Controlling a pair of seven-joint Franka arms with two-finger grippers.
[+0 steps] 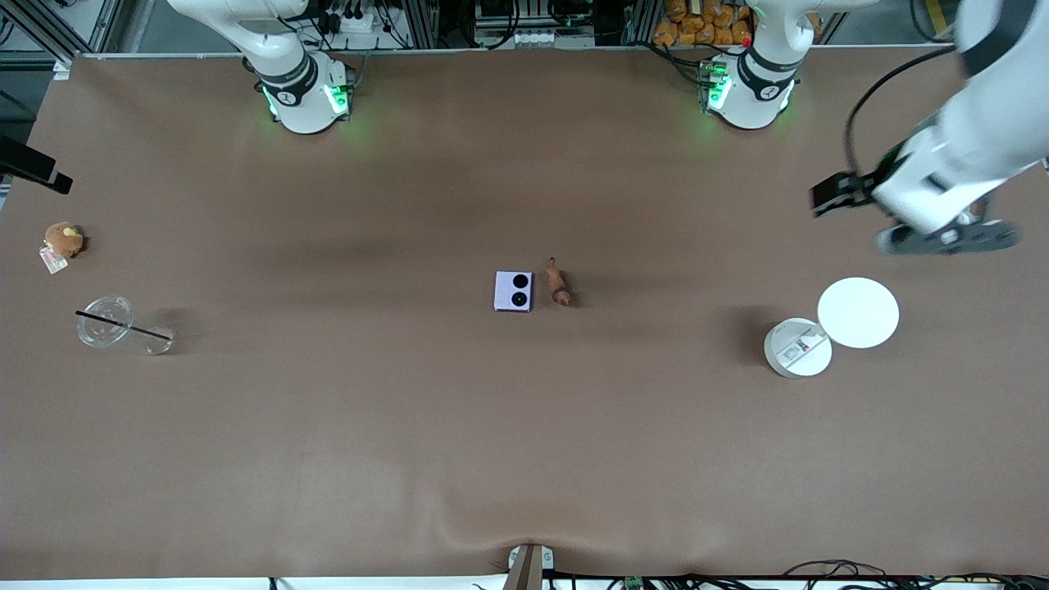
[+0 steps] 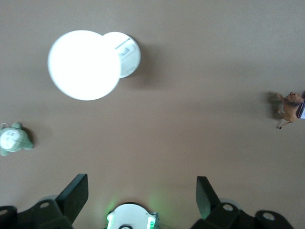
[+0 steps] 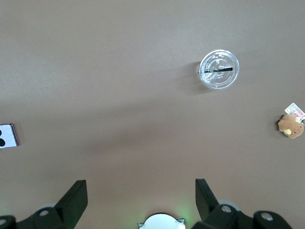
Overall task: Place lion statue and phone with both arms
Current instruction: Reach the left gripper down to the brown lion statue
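The lavender phone lies flat at the table's middle, its two black lenses up. The small reddish-brown lion statue lies right beside it, toward the left arm's end. My left gripper is up in the air over the left arm's end of the table, open and empty. Its wrist view shows the open gripper, with the lion statue and a sliver of the phone at the edge. My right gripper is open and empty, high over the table. The phone shows at the edge of its wrist view.
Two white round discs lie overlapping at the left arm's end. A grey-green plush lies near them. A clear cup with a black straw and a round brown plush with a tag lie at the right arm's end.
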